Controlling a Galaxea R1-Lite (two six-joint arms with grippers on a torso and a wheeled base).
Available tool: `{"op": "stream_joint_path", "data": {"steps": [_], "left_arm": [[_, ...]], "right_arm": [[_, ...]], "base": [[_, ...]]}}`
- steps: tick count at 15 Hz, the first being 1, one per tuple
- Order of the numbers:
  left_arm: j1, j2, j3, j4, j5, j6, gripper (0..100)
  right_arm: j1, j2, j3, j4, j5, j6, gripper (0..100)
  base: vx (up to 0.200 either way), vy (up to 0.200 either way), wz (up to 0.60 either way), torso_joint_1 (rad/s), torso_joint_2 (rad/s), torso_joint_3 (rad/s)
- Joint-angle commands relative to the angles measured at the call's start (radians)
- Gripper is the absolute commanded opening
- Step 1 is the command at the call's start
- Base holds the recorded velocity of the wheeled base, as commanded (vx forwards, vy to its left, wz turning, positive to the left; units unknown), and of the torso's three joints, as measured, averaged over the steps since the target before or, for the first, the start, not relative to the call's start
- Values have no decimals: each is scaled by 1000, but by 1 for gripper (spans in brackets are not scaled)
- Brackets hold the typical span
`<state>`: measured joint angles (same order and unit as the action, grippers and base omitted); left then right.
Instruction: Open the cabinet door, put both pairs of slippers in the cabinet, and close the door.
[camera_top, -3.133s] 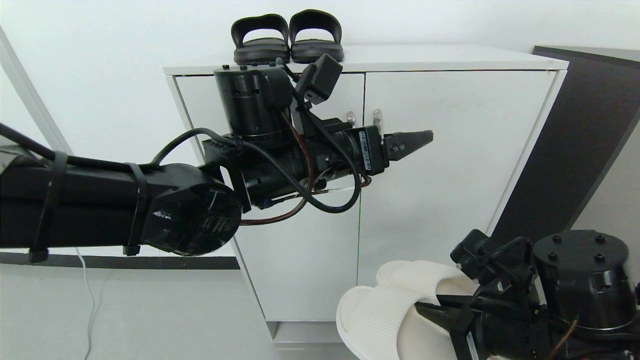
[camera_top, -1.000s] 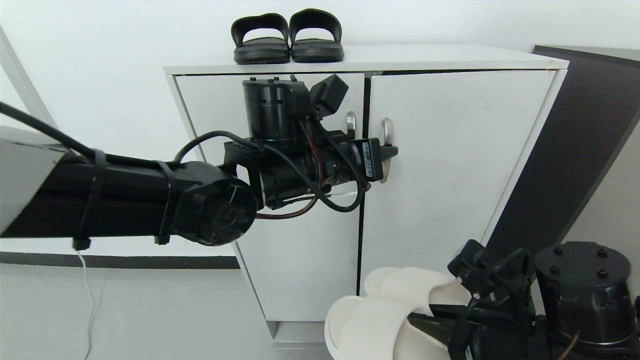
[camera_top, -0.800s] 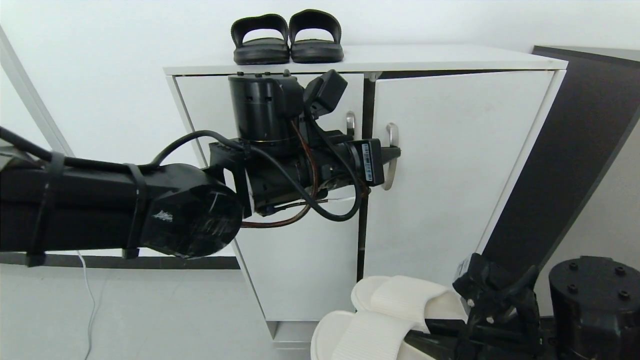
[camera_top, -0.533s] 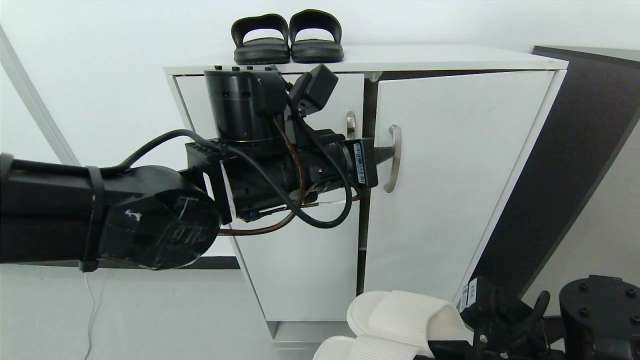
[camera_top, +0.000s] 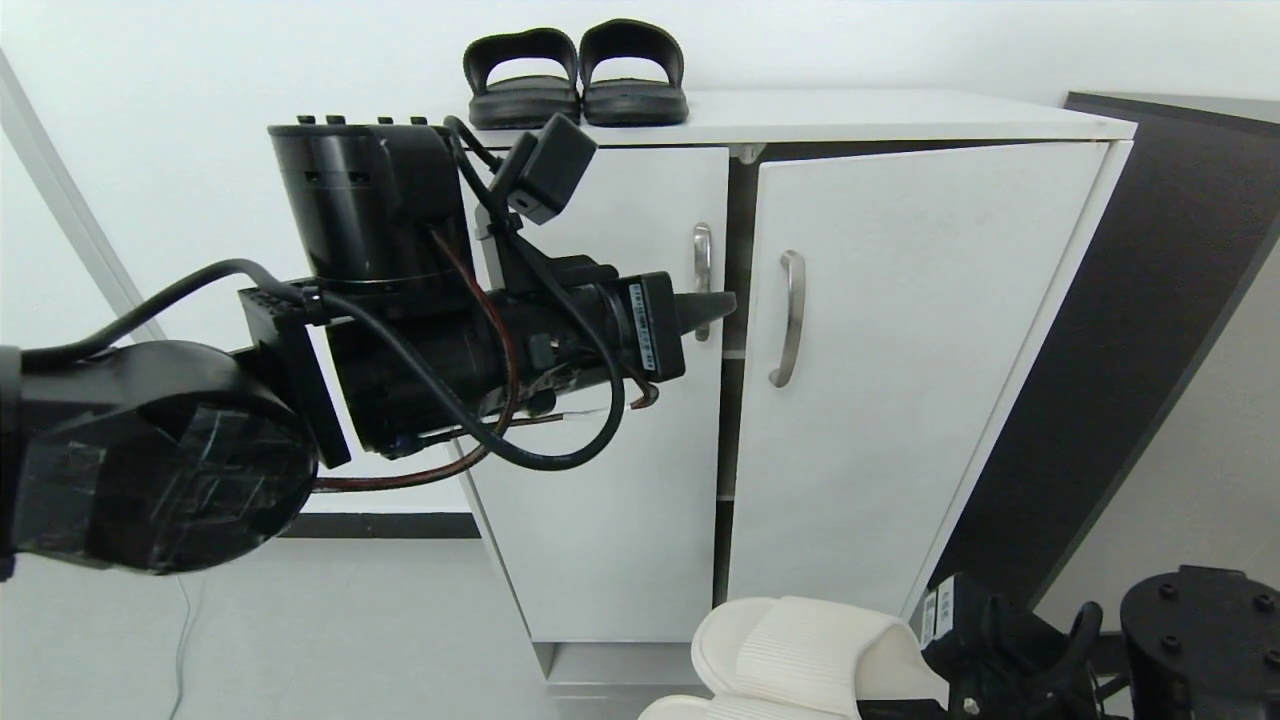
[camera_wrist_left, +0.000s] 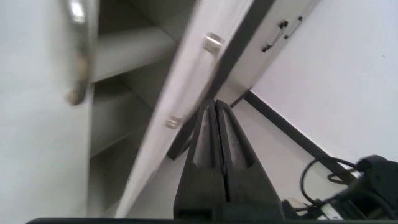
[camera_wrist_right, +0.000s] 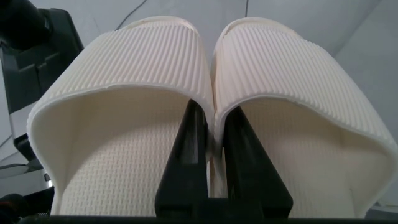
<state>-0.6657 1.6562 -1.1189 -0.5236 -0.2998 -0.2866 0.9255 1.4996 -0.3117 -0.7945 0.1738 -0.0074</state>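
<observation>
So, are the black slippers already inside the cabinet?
No, the black slippers stand side by side on top of the cabinet.

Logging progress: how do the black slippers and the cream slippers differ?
Surface: the black smooth slippers are plain; the cream ribbed slippers are ridged. Place: the black pair rests on top of the white cabinet; the cream pair hangs low before it. Hold: the black pair lies free; the right claw pinches the cream pair. Both are slide pairs, outside the cabinet.
</observation>
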Motion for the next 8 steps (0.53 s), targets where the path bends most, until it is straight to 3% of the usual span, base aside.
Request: {"op": "stream_joint_path", "data": {"steps": [1, 8], "left_arm": [[25, 31, -27, -1, -12, 0, 0], [37, 157, -171, -13, -12, 0, 0]], "right_arm": [[12, -7, 6, -5, 0, 0, 0], [35, 1, 26, -5, 1, -45, 0]], "base": [[0, 0, 0, 0, 0, 0], [0, 0, 0, 0, 0, 0]]}}
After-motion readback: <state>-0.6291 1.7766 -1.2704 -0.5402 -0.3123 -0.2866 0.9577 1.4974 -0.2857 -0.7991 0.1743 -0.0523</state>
